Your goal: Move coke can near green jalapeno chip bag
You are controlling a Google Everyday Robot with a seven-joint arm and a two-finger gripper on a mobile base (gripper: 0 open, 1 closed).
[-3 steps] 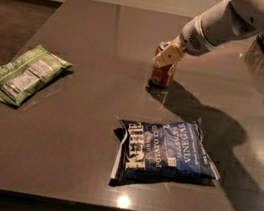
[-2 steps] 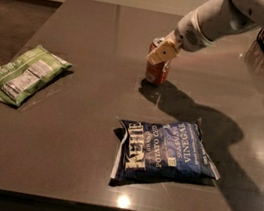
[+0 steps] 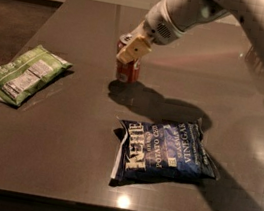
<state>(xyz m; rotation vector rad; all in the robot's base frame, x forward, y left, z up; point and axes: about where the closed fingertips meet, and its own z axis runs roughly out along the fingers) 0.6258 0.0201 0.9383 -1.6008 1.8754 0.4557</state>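
Observation:
The coke can (image 3: 127,69), red with a silver top, is held upright just above the middle of the dark table (image 3: 62,156). My gripper (image 3: 130,55) reaches down from the upper right and is shut on the can's upper part; a tan finger pad (image 3: 135,48) covers the can's front. The green jalapeno chip bag (image 3: 23,73) lies flat at the table's left edge, well to the left of the can and apart from it.
A dark blue Kettle chip bag (image 3: 163,151) lies flat in front of and to the right of the can. My white arm (image 3: 248,21) spans the upper right. The table's left edge borders a dark floor (image 3: 10,20).
My gripper has moved left across the table with the coke can in it, closer to the green bag. Both chip bags have stayed put.

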